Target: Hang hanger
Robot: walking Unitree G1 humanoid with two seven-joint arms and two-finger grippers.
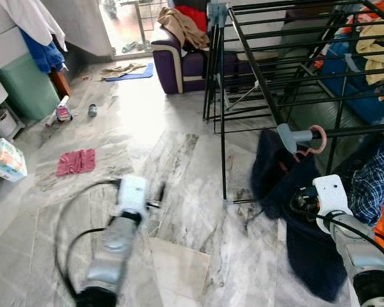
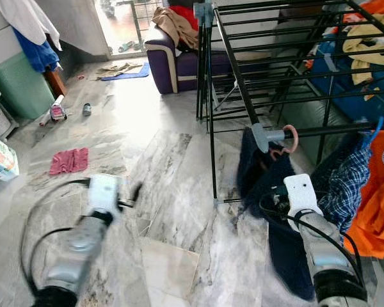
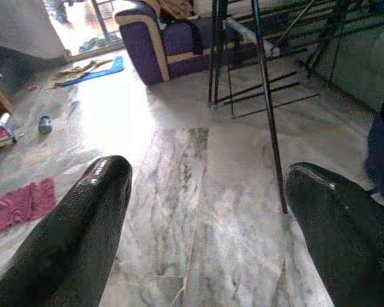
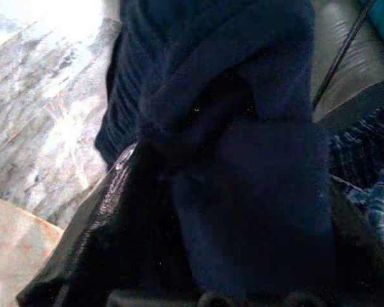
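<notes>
A pink hanger (image 1: 318,139) hooks over the front rail (image 1: 358,131) of the black drying rack, beside a grey joint. A navy garment (image 1: 275,173) hangs from it down to the floor. My right gripper (image 1: 299,203) is pushed into this garment just below the hook. In the right wrist view one finger (image 4: 99,214) stands wide to the side, and the navy cloth (image 4: 243,192) lies between the jaws, so the gripper looks open. My left gripper (image 3: 205,185) is held low over the marble floor, left of the rack, open and holding nothing.
A plaid shirt (image 1: 371,179) and an orange garment (image 2: 377,192) hang on the rack to the right. A purple sofa (image 1: 179,57) stands behind. A red cloth (image 1: 76,161), a green bin (image 1: 25,86) and small clutter lie at the left.
</notes>
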